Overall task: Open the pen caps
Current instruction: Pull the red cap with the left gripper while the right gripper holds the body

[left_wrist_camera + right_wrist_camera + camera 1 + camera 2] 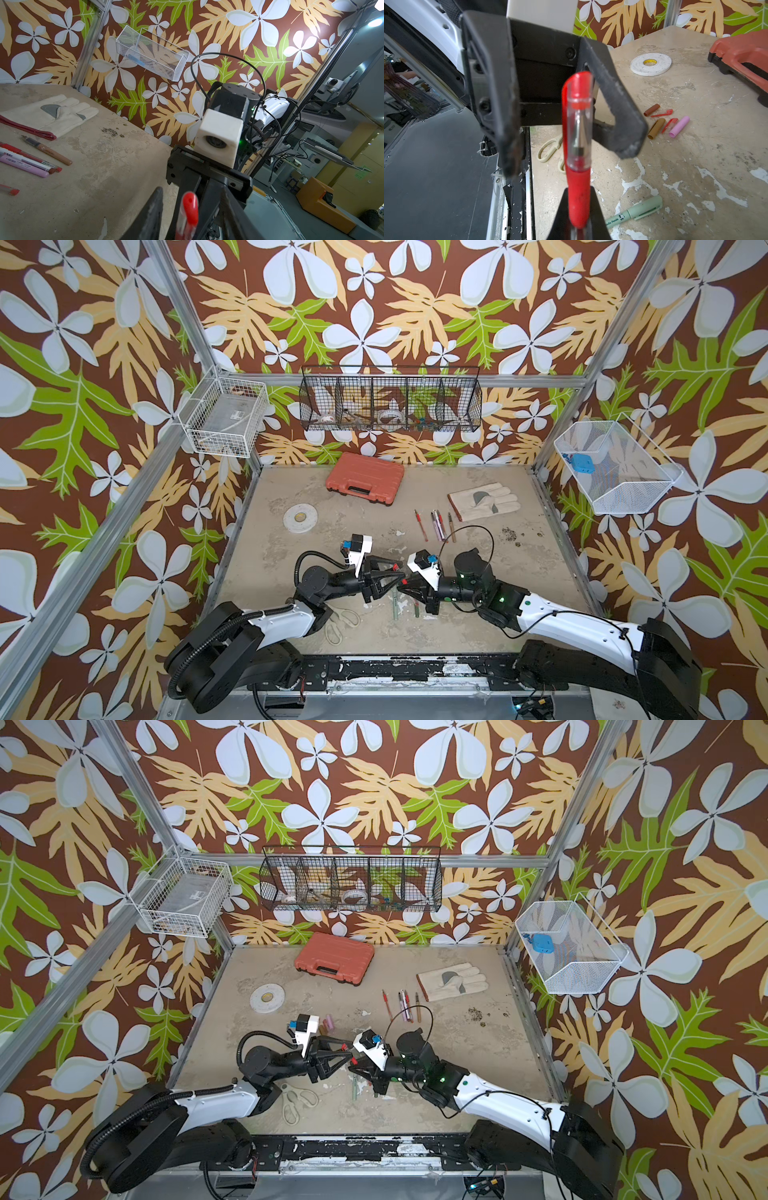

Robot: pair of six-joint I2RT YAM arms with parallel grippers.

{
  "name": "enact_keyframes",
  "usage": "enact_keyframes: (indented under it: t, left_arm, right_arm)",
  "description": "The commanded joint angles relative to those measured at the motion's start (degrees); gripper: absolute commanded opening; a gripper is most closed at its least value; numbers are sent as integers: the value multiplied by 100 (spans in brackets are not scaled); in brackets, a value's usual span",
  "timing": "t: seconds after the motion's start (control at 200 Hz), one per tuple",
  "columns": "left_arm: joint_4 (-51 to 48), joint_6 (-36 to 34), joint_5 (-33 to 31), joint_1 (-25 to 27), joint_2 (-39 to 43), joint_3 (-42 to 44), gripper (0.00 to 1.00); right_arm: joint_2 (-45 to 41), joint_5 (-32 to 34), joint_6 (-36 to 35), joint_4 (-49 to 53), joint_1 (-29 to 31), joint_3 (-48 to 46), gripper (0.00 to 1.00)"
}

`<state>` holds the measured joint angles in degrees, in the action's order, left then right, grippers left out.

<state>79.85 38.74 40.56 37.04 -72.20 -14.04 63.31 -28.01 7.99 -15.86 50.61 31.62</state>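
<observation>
My right gripper (578, 199) is shut on the rubber grip of a red pen (578, 145), held above the table's front middle. The pen's clear, red-topped cap (578, 91) is on it. My left gripper (401, 572) faces the right gripper (404, 585) and stands open, one finger (500, 104) on each side of the capped end without pressing it. In the left wrist view the pen (188, 207) shows between the spread jaws. Loose caps lie on the table: brown (652, 110), tan (656, 128), pink (679, 126) and two clear red (669, 124). A capped pale green pen (635, 211) lies below the grippers.
Several uncapped pens (436, 524) lie in a row beside a work glove (484, 502). White-handled scissors (343, 622) lie under the left arm. A tape roll (300, 518) sits at the left and an orange-red case (365, 477) at the back. Wire baskets (390, 404) hang on the walls.
</observation>
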Motion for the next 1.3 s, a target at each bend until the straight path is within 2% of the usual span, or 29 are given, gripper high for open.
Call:
enact_keyframes:
  t: [0.0,0.085,0.285,0.555,0.581,0.621,0.646,0.786,1.296]
  left_arm:
    - [144,57,-4,5,-21,-29,47]
    - [137,50,-12,5,2,-30,47]
    - [120,38,-20,1,-32,-38,35]
    - [120,21,-56,5,-52,-42,2]
    - [126,24,-65,4,-56,-38,0]
    - [126,26,-65,5,-57,-40,0]
    - [125,28,-57,4,-57,-41,0]
    - [122,39,20,21,-53,-66,0]
    - [126,-7,102,53,-60,-85,0]
  right_arm:
    - [-3,116,110,-129,10,32,0]
    - [27,99,100,-129,14,32,0]
    - [69,-9,115,-162,10,39,0]
    - [50,-60,94,-163,10,22,0]
    - [50,-71,93,-147,10,22,6]
    - [51,-92,89,-134,11,41,19]
    - [50,-99,89,-120,10,44,23]
    - [-73,-147,98,-151,10,15,36]
    - [-378,-8,164,-122,2,-76,38]
